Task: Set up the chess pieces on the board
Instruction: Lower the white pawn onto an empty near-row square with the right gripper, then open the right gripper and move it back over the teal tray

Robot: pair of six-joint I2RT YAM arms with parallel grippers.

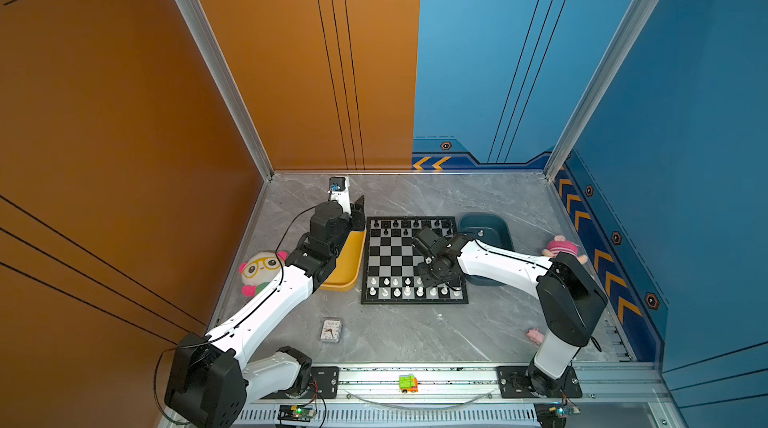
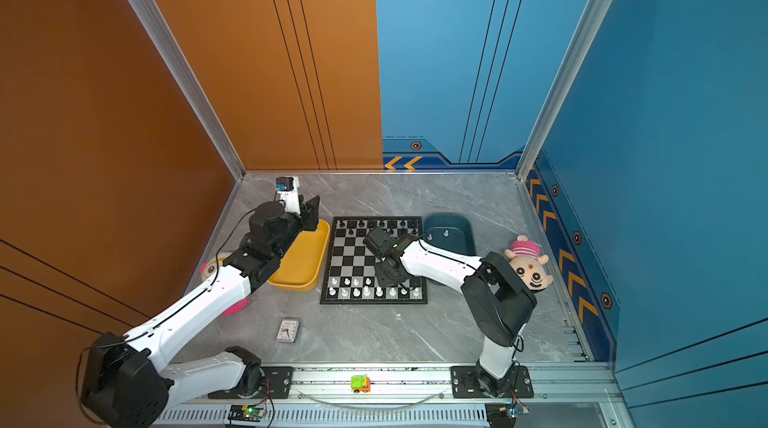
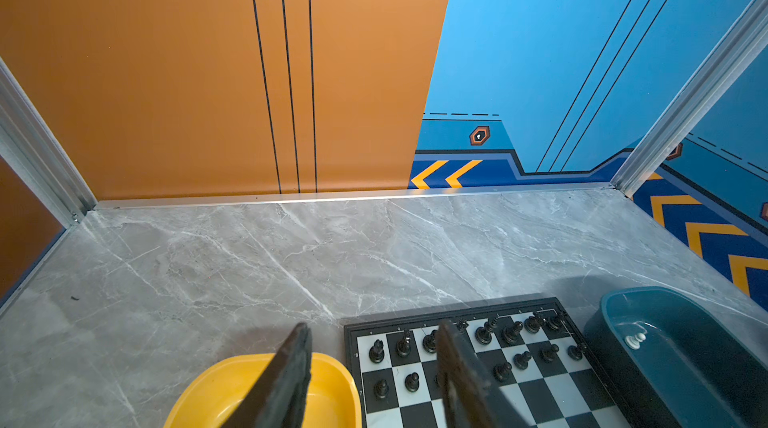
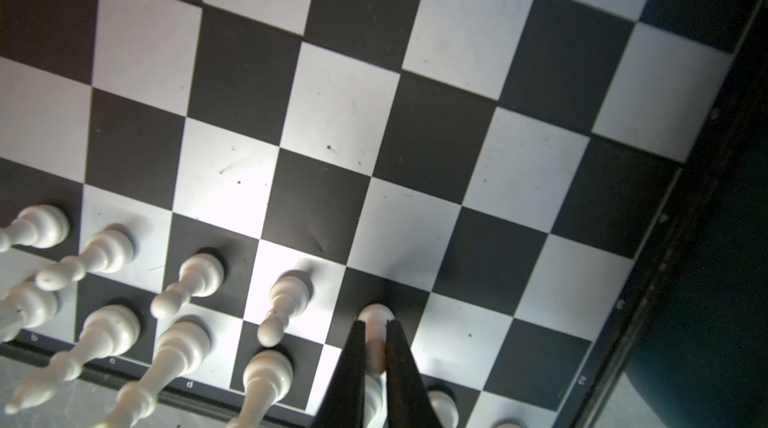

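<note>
My right pincer clamps a white pawn by its stem, on the board's pawn row. Probably light, stiff and slick, so I grip the neck.

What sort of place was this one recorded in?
Probably a purpose-built robot test cell: orange and blue panel walls in an aluminium frame, two arms bolted to a rail along a marble-look tabletop, and staged props, a board, trays and plush toys.

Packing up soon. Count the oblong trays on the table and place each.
2. The yellow tray lies beside the board's left edge in both top views; the dark teal tray beside its right edge, partly covered by the right arm.
</note>
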